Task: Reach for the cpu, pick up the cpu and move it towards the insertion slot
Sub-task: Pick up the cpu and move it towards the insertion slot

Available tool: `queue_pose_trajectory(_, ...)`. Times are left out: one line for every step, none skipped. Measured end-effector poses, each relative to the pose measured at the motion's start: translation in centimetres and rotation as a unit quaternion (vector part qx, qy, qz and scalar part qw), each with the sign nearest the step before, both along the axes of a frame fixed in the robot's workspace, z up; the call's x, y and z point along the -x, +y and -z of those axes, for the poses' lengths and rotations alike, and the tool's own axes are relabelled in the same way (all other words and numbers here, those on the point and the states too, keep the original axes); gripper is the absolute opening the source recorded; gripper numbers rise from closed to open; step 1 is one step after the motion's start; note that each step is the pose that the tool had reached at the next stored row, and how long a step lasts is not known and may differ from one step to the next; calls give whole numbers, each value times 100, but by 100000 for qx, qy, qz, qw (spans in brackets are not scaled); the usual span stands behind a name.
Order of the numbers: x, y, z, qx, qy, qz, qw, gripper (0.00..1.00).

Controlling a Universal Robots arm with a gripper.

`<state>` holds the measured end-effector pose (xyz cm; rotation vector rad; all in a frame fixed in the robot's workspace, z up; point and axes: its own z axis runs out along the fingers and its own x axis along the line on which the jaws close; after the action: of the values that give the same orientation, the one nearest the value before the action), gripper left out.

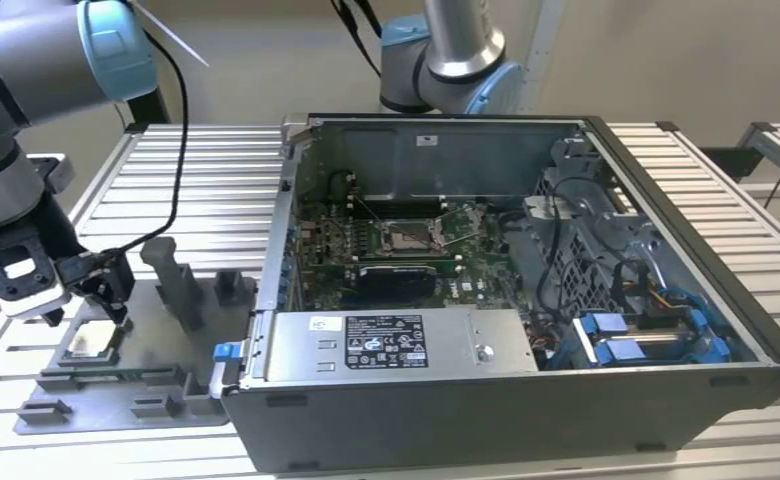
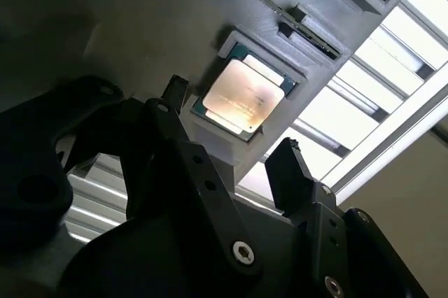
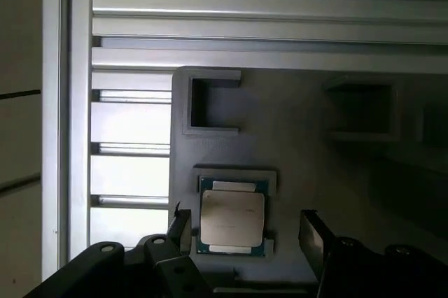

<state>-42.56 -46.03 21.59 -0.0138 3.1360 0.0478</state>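
At the exterior view's left, the gripper [image 1: 90, 313] hovers with its black jaws spread wide, just above the cpu [image 1: 93, 342]. The cpu is a flat square chip with a pale metallic face, seated in a matte grey plastic fixture [image 1: 43, 405]. Rightward, the silver-framed insertion slot [image 1: 408, 235] sits on green board inside the open metal case [image 1: 684, 330]. The print on the white label [image 1: 383, 342] is too small to read.

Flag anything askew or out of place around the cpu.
Nothing stands out. The cpu lies flat and square in its recess on the grey fixture, and the open gripper hangs over it.
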Motion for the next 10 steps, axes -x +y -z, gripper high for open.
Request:
queue_pose_trajectory(2, -2, 18, 2, 0, 2, 100000, 100)
queue_pose_trajectory(3, -4, 34, 6, 2, 2, 100000, 100)
queue_pose_trajectory(6, -8, 49, 17, 14, -5, 100000, 100)
queue_pose_trajectory(10, -10, 64, 19, 17, -2, 100000, 100)
queue_pose_trajectory(12, -12, 81, 13, 9, -1, 100000, 100)
queue_pose_trajectory(14, -15, 94, 14, 8, -1, 100000, 100)
queue_pose_trajectory(17, -17, 108, 16, 11, -3, 100000, 100)
queue_pose_trajectory(19, -20, 123, 15, 8, -4, 100000, 100)
queue_pose_trajectory(21, -21, 138, 11, 0, -3, 100000, 100)
queue_pose_trajectory(21, -22, 150, 11, -2, -6, 100000, 100)
